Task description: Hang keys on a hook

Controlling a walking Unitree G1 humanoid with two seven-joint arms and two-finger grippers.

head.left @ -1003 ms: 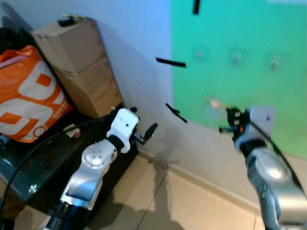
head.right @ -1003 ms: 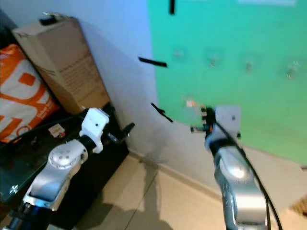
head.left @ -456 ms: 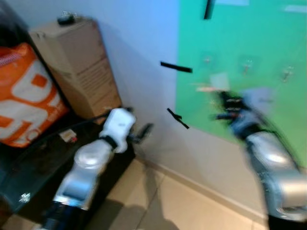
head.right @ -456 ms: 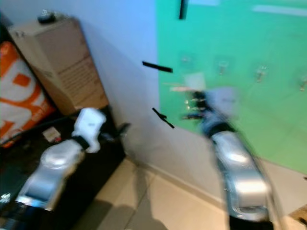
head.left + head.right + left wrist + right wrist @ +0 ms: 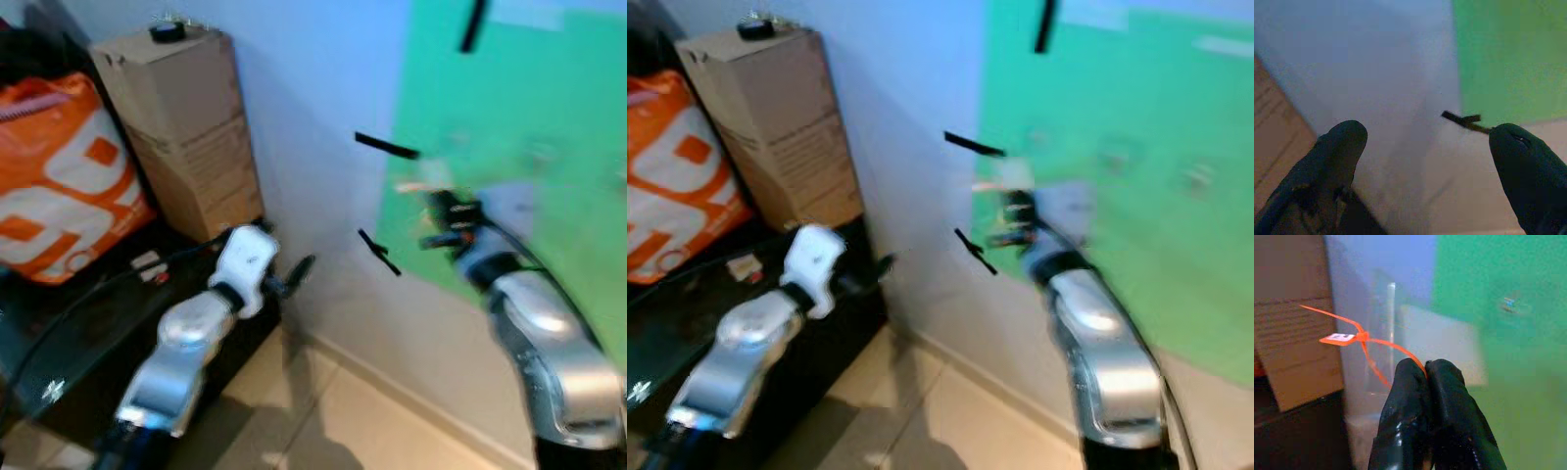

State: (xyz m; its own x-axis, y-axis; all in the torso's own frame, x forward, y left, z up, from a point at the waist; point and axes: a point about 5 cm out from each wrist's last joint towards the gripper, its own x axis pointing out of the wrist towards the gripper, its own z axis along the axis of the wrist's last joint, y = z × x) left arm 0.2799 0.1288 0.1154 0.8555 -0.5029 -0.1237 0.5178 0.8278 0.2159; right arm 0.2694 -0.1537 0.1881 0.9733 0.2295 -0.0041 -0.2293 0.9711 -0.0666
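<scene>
The keys themselves cannot be made out; what shows is their orange tie with a small tag point(image 5: 1359, 340), pinched between the closed jaws of the right gripper point(image 5: 1426, 377) and looping out in front of the wall. Over the last second that gripper has risen a little and shifted toward the left edge of the green board point(image 5: 549, 117), where faint hooks point(image 5: 1195, 178) sit in a row (blurred, so which hook is nearest I cannot tell). The head views have also swung, so part of the shift is the camera's own. My read is that the carry goes on leftward, away from the hooks. The left gripper point(image 5: 1425, 161) hangs with jaws wide apart, empty, facing the wall beside the cardboard box point(image 5: 186, 127) and orange bag point(image 5: 59, 186).
</scene>
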